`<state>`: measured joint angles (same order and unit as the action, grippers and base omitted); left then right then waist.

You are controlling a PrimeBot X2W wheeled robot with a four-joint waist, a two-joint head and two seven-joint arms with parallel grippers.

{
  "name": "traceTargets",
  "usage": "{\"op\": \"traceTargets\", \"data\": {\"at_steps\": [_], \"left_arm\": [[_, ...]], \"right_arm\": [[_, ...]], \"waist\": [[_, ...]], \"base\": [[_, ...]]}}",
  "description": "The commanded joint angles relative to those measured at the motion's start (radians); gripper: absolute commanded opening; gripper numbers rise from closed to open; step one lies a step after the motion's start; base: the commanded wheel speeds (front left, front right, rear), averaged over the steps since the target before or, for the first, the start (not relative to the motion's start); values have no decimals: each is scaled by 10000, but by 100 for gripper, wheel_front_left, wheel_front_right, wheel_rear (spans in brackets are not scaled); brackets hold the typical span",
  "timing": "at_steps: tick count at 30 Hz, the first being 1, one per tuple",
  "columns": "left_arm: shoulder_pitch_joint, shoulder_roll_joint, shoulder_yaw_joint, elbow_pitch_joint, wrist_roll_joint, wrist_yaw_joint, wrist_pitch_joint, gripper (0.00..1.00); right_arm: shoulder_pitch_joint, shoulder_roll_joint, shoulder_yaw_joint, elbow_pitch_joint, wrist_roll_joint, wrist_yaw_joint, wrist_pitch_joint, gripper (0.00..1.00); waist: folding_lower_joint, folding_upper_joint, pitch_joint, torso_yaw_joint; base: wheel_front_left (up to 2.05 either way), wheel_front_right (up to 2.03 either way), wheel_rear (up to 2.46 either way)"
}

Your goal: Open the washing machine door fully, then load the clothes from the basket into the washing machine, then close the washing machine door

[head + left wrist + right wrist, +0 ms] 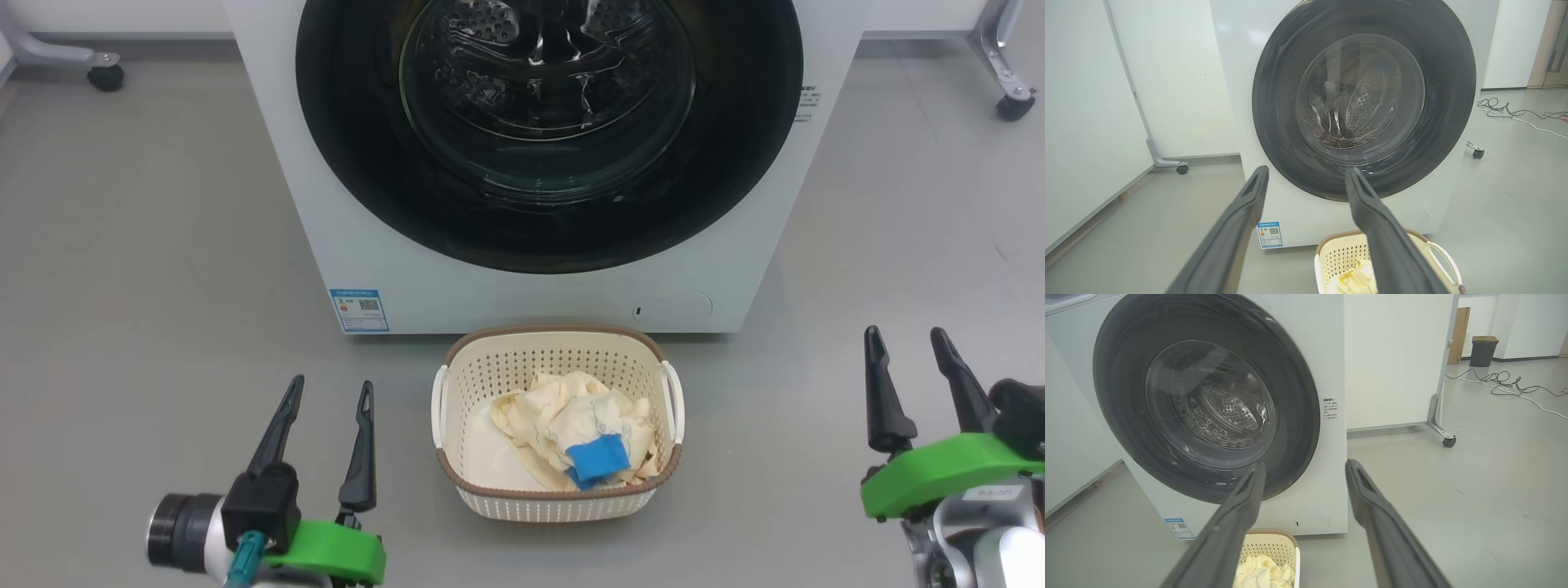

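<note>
Firstly, the washing machine door (pixel 549 122): a glossy black ring around a bulging clear porthole, lying closed and flat against the front of the washing machine (pixel 531 294). The machine is a white box straight ahead of me, and its perforated steel drum shows through the glass. Fixed low on the machine's front, toward my left, is a blue sticker (pixel 359 310). Next, the basket (pixel 558 331): cream-white perforated plastic with a brown rim and two side handles. It stands upright on the grey floor (pixel 163 245) just in front of the machine, below the door. Contents of the basket: the clothes (pixel 571 420), pale cream-yellow fabric with faint blue line prints, in a crumpled heap toward its right and near side. One piece shows a bright blue patch (pixel 598 459) close to the near rim, and the bare bottom of the basket shows to the left of the heap. Next, my left gripper (pixel 332 384): low at my left, well apart from the basket, its fingers spread wide and holding nothing. My right gripper (pixel 904 333) is low at my right, also well clear of the basket, its fingers likewise spread wide and empty. The basket sits between the two. Surroundings: a caster wheel (pixel 106 77) on a grey frame leg at far left. In the right wrist view, loose cables (pixel 1506 381) lie on the floor and a dark bin (pixel 1483 351) stands by the far wall.
</note>
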<state>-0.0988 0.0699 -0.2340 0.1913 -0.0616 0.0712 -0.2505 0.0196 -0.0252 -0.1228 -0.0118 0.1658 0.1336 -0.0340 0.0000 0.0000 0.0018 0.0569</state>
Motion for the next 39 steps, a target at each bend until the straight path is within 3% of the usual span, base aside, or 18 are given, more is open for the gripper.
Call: {"op": "traceTargets", "data": {"at_steps": [1,15,39], "left_arm": [[-536,61,301,-289,22,42,-113,100],[-505,-78,520,173,-774,-257,-113,100],[-571,-114,460,366,-827,-558,-113,100]], "right_arm": [[-194,-250,217,-393,10,-29,23,100],[-144,-250,278,-321,316,-29,63,100],[-196,-250,242,-301,502,-29,-6,100]], "waist": [[0,0,-7,0],[0,0,-16,0],[0,0,89,11]], "base": [[0,0,0],[0,0,0],[15,15,-30]]}}
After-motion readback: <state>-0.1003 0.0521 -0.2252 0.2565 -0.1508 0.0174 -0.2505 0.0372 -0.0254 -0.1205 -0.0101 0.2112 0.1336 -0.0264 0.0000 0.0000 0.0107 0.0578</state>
